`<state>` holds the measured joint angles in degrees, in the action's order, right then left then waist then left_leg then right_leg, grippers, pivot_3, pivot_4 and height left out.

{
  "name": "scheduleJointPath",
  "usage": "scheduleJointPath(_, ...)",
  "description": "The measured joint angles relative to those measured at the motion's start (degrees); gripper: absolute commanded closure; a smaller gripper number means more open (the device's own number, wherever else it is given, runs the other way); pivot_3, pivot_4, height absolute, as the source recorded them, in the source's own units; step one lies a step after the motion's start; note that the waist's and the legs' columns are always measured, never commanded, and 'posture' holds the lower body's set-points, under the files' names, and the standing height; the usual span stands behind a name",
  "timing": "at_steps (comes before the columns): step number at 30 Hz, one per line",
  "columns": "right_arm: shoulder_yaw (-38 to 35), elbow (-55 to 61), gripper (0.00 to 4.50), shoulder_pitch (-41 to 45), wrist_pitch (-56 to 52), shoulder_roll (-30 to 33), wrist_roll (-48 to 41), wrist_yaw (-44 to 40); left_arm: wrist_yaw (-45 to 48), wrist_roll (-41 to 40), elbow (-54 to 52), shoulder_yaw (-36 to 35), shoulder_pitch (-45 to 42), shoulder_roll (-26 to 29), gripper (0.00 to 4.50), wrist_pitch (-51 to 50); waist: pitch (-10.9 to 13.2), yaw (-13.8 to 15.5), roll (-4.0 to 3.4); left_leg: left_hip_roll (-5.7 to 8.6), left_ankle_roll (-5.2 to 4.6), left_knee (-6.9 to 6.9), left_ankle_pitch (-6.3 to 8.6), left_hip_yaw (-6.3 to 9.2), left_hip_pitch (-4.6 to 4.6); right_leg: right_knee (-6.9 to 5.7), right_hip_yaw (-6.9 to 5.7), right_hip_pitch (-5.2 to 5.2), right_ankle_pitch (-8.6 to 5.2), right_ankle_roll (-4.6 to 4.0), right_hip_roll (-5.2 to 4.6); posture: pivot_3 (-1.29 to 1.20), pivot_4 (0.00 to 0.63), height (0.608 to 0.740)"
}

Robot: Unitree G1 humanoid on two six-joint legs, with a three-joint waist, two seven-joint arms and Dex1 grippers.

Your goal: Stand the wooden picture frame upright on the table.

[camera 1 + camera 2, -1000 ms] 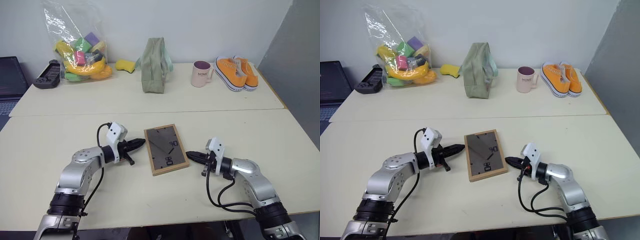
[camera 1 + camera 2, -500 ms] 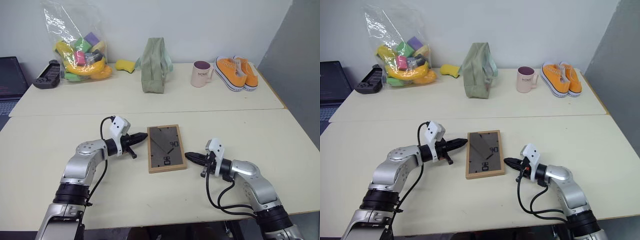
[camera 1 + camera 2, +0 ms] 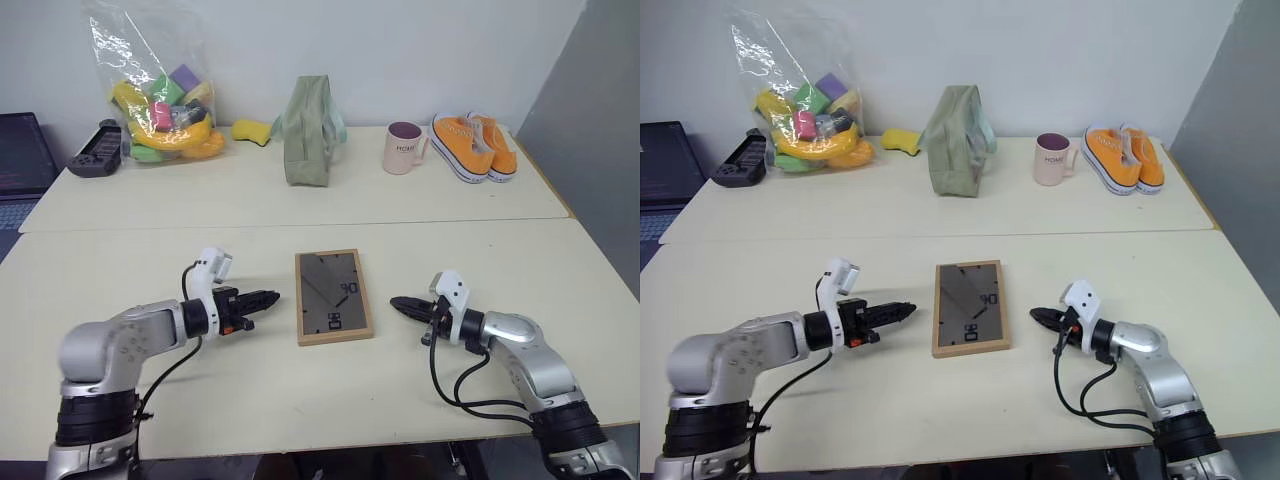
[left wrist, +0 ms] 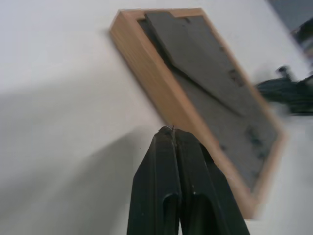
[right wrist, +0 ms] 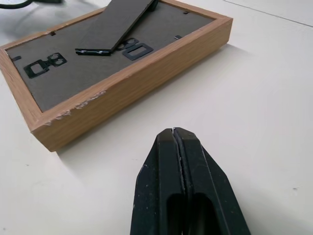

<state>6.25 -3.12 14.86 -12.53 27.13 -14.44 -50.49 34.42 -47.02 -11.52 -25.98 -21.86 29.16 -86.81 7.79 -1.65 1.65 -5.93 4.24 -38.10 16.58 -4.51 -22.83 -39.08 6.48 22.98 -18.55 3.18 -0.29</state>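
wooden picture frame (image 3: pixel 333 296) flat, between left gripper (image 3: pixel 268 297), right gripper (image 3: pixel 398 304)

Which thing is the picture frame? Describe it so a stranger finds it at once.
Start at the near table, the one closer than the table with the bag and shoes. The wooden picture frame lies flat between the left hand and right hand. It alone is a light-wood rectangle, dark back upward.

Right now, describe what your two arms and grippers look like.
Both arms have rounded silver-grey metal shells with black ribbed bands near the base. Each wrist carries a small white block, and a black cable loops loosely from it back along the forearm. The left gripper and right gripper each end in two slim, tapering black fingers with a matte finish.
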Motion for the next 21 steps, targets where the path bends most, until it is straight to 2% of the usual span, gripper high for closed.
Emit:
scheduleJointPath(1, -0.01, -0.16, 4.5, 0.0, 0.27, 0.05, 0.06, -0.04, -1.8, -1.95, -0.01, -1.59, -0.56, -0.32, 3.65, -2.24, 0.0, -0.09, 0.0, 0.0, 0.0, 0.0, 0.0, 0.04, 0.01, 0.0, -0.01, -0.03, 0.0, 0.0, 0.0, 0.0, 0.15, 0.74)
scheduleJointPath(3, 0.0, -1.0, 4.5, -0.02, 0.84, 0.15, 0.31, -0.15, -8.94, -10.83, 0.97, -3.93, -0.55, -1.64, 3.34, -4.9, 0.0, -0.21, 0.0, 0.0, 0.0, -0.01, 0.0, 0.12, 0.02, -0.02, -0.04, -0.05, 0.0, 0.0, 0.0, 0.0, 0.15, 0.74)
scheduleJointPath(12, 0.04, -1.89, 4.5, 0.04, 1.75, 0.14, 0.51, -0.3, -32.75, -37.18, 4.76, -5.79, 2.9, -2.35, 1.7, -4.7, 0.0, -0.21, -0.01, 0.04, 0.01, -0.07, 0.0, 0.9, 0.09, 0.0, -0.74, -0.43, 0.0, 0.0, -0.22, 0.0, 0.15, 0.74)
scheduleJointPath(18, 0.03, -2.85, 4.5, 0.17, 2.19, 0.34, 0.97, -0.61, -46.89, -58.9, 7.32, 2.14, 8.62, 7.19, 0.64, 6.62, 0.0, 0.02, 0.0, 0.2, 0.01, -0.04, -0.01, 1.24, 0.21, 0.07, -0.99, -0.74, 0.0, 0.0, -0.42, 0.0, 0.15, 0.74)
scheduleJointPath(21, 0.03, -3.9, 4.5, 0.37, 2.41, 0.46, 1.33, -0.79, -49.44, -63.37, 7.27, 5.08, 10.26, 10.57, 0.64, 10.6, 0.0, 0.06, -0.01, 0.24, 0.02, -0.02, -0.01, 1.21, 0.33, 0.09, -1.01, -0.85, 0.0, -0.01, -0.42, 0.0, 0.15, 0.74)
